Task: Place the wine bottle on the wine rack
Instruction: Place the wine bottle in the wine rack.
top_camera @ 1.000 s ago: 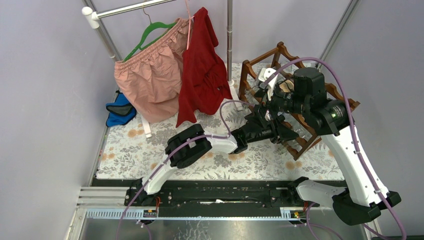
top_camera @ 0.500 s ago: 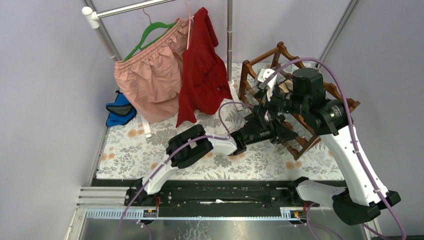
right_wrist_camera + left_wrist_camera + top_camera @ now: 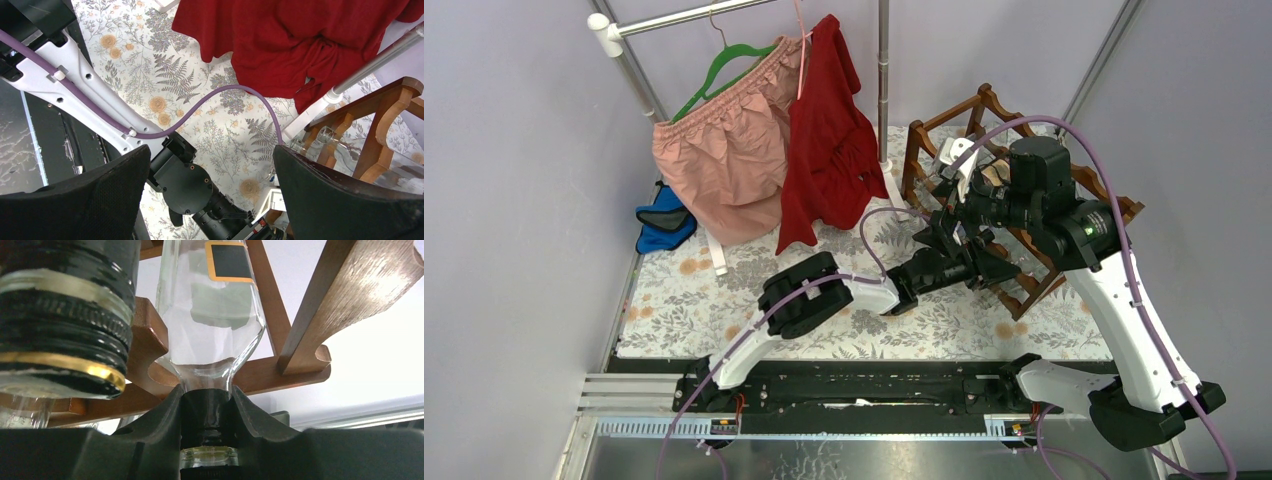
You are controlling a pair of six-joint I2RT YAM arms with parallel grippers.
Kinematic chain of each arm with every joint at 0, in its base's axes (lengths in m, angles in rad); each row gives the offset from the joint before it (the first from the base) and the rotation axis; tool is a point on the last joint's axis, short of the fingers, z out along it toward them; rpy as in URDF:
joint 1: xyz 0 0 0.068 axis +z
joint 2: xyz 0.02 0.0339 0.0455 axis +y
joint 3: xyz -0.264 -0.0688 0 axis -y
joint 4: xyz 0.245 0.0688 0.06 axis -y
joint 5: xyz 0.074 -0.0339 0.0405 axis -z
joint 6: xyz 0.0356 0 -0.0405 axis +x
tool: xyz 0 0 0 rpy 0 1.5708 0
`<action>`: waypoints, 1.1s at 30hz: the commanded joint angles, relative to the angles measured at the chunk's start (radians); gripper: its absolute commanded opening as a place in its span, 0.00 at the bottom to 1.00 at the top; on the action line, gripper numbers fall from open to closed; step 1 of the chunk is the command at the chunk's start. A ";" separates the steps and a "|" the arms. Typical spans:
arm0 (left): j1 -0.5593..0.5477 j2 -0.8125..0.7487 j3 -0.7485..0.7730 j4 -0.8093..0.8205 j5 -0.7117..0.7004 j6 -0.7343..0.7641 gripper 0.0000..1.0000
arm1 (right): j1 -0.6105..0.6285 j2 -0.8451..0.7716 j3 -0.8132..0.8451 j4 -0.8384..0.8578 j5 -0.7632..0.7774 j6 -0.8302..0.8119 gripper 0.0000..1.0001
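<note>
The wine bottle (image 3: 210, 315) is clear glass with a black, orange-edged label. In the left wrist view it points away between the wavy reddish-brown rails of the wine rack (image 3: 300, 365). My left gripper (image 3: 206, 425) is shut on its dark neck, just short of a scalloped rail. In the top view the wine rack (image 3: 979, 105) stands at the back right, and the left gripper (image 3: 982, 265) reaches into its lower front. My right gripper (image 3: 210, 190) hangs open and empty above the left wrist (image 3: 195, 185). The right arm hides most of the bottle from above.
A second bottle's black cap with a gold band (image 3: 60, 315) lies in the slot to the left. Pink shorts (image 3: 719, 160) and a red garment (image 3: 829, 150) hang from a rail beside a metal pole (image 3: 884, 80). A blue item (image 3: 664, 220) lies at the floral cloth's (image 3: 704, 300) left edge.
The left arm's elbow has shifted slightly toward the near edge and the forearm has dipped a little. Its grip on the bottle is the same. The right arm has not moved.
</note>
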 commanded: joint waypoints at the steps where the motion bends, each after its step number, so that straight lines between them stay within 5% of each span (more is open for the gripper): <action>1: -0.018 -0.017 0.056 0.267 -0.060 0.023 0.00 | -0.006 -0.023 0.001 0.050 -0.021 0.011 1.00; 22: -0.063 0.034 0.124 0.298 -0.193 0.057 0.00 | -0.006 -0.039 -0.011 0.050 -0.021 0.006 1.00; 33: -0.063 0.018 0.169 0.172 -0.172 0.091 0.00 | -0.006 -0.062 -0.013 0.042 -0.006 -0.005 1.00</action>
